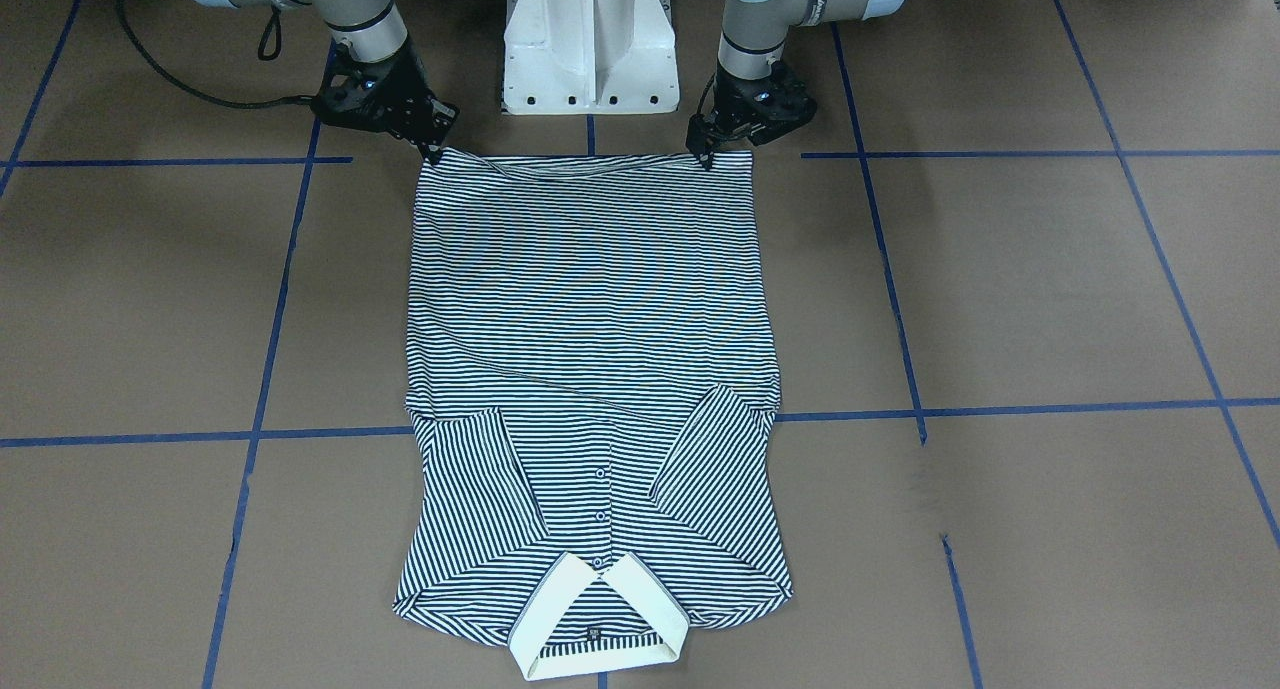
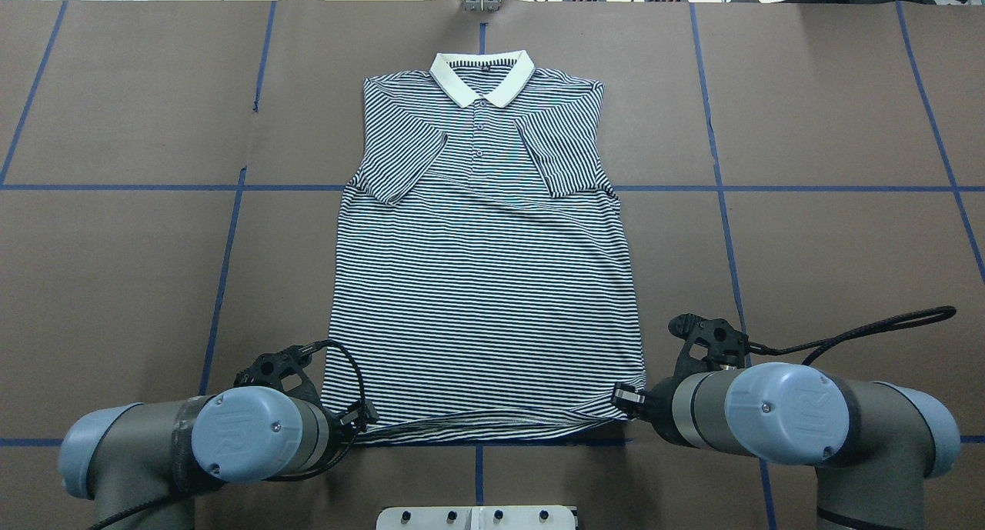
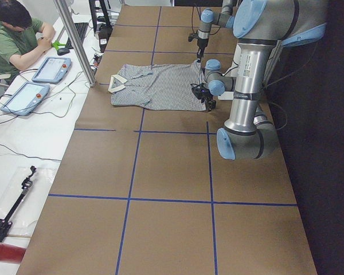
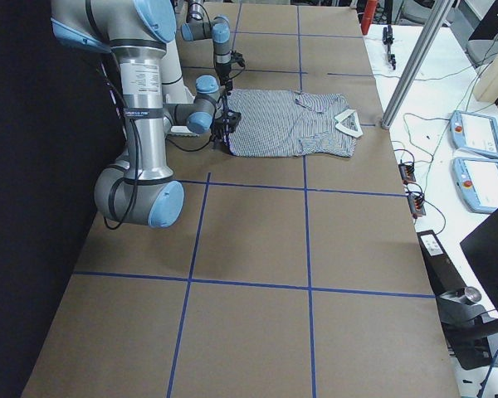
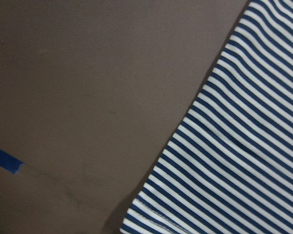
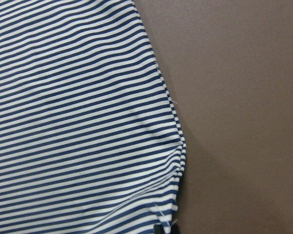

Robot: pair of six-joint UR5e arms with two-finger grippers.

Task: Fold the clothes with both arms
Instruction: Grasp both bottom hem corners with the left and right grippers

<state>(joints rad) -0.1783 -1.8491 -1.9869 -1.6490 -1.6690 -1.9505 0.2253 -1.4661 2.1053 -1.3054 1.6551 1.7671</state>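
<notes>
I see the striped polo shirt lying flat and face up in the centre of the brown table, its cream collar at the bottom of the front-facing frame and its hem at the top, just below the white pedestal base. Both short sleeves are folded inward over the chest, either side of the buttoned placket. A small dark label sits inside the collar; I cannot read it. The left gripper stands at the hem corner in the upper right of centre, its fingertips still wide open at the fabric edge. The right gripper is at the opposite hem corner, upper left of centre, pinched onto the shirt. In the overhead view the hem between the two corners is slightly lifted and rippled near the bottom of the frame, and the left arm and right arm fill the lower corners. The grey left forearm carries light lettering near the wrist in the front-facing view, cut off and unreadable to me; the blue joint caps in the overhead view bear an embossed mark that looks like "UR". Blue tape lines divide the table into a grid. In the exterior left view a person in a green top sits at the upper left beside two tablet-like pendants.
</notes>
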